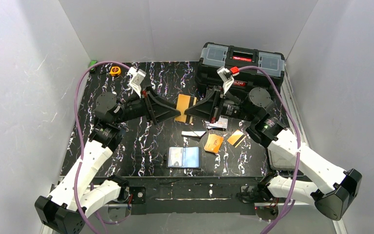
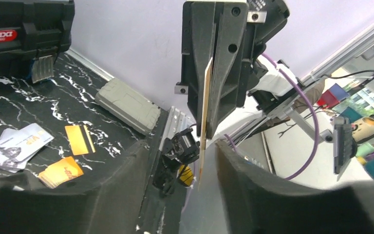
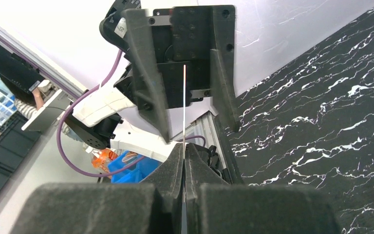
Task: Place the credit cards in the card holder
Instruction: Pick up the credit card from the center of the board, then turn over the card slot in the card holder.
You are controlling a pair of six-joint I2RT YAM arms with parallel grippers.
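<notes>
My right gripper (image 3: 184,152) is clamped on the edge of an orange credit card (image 1: 185,105), held up in mid-air. The left gripper (image 1: 177,112) faces it from nine o'clock, fingers spread either side and seemingly clear of it. Both wrist views show the card only edge-on. The card holder (image 1: 184,157) lies open on the table at six o'clock, with loose cards (image 1: 213,143) at four. Both arms reach forward, wrists turned inward.
</notes>
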